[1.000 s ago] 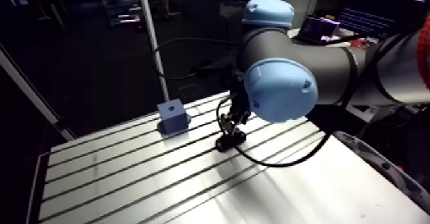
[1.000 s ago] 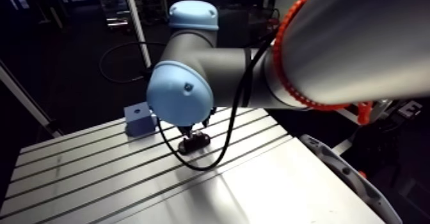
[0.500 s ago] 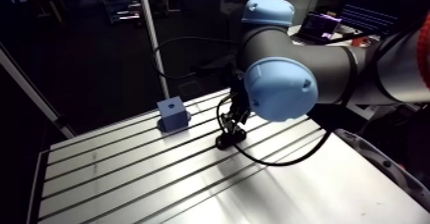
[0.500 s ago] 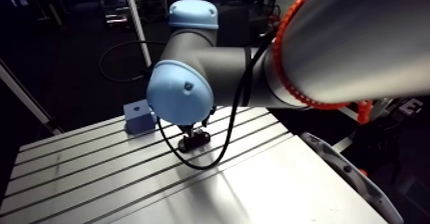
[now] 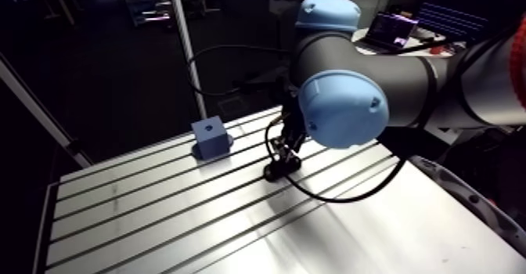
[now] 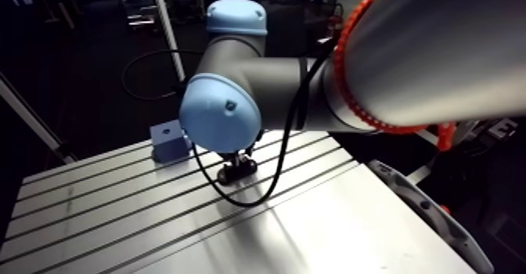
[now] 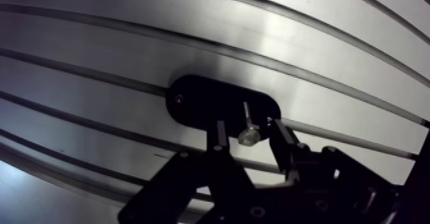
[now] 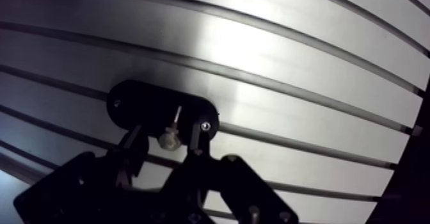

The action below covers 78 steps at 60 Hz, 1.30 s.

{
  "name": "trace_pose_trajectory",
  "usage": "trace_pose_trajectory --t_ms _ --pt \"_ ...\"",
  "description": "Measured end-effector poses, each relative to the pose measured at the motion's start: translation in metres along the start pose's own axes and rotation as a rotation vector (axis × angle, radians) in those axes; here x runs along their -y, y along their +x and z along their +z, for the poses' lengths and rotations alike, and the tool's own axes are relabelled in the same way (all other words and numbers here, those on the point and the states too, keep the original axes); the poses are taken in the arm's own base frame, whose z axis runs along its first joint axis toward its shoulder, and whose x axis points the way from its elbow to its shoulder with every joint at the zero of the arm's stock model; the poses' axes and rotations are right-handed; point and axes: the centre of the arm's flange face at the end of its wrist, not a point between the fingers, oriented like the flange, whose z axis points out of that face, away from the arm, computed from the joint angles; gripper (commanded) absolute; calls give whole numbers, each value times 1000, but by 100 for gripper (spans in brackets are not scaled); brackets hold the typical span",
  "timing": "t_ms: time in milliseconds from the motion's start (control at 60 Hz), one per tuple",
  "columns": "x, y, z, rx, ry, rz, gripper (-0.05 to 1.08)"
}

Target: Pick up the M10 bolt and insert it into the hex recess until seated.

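Evidently the pick-up was the step in hand, with the grasp not yet made. In the wrist view the gripper (image 7: 246, 123) straddled the M10 bolt (image 7: 247, 135), one of its fingers (image 7: 220, 137) on either side of the bolt's head. A sliver of space showed on each side, so the pincer looked released rather than clenched.

The bolt sat over a black oval holder (image 7: 198, 102) on the slotted table (image 7: 320, 60), its head toward the camera and its shank reaching away toward the holder. Whether the shank stood in a socket could not be made out.

By my judgement the next move called for the fingers to close squarely on the head, followed by a straight lift clear of the holder. The carry would then go to the blue block (image 5: 211, 138), which stood well apart, farther back and to the left. A dark hole in the block's top was presumably the hex recess, though it was too small to confirm.

In the arm view the arm (image 5: 368, 70) came in from the right and bent at its blue-capped joints. Its wrist dropped steeply, so the gripper pointed down, low over the holder.
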Motion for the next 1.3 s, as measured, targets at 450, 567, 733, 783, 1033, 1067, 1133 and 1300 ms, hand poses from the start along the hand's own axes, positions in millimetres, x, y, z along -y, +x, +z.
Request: trace_pose_trajectory --t_ms 450,567,733,783,1033,1067,1133,1300 --pt "0 0 -1 -1 -1 0 60" --pt "0 0 -1 -1 -1 0 62" --pt "0 0 -1 -1 0 0 64" --pt "0 0 0 -1 0 0 65" --pt "1 0 0 0 1 0 66" --pt "1 0 0 0 1 0 66" --pt "1 0 0 0 1 0 66" --pt "0 0 0 0 1 0 66"
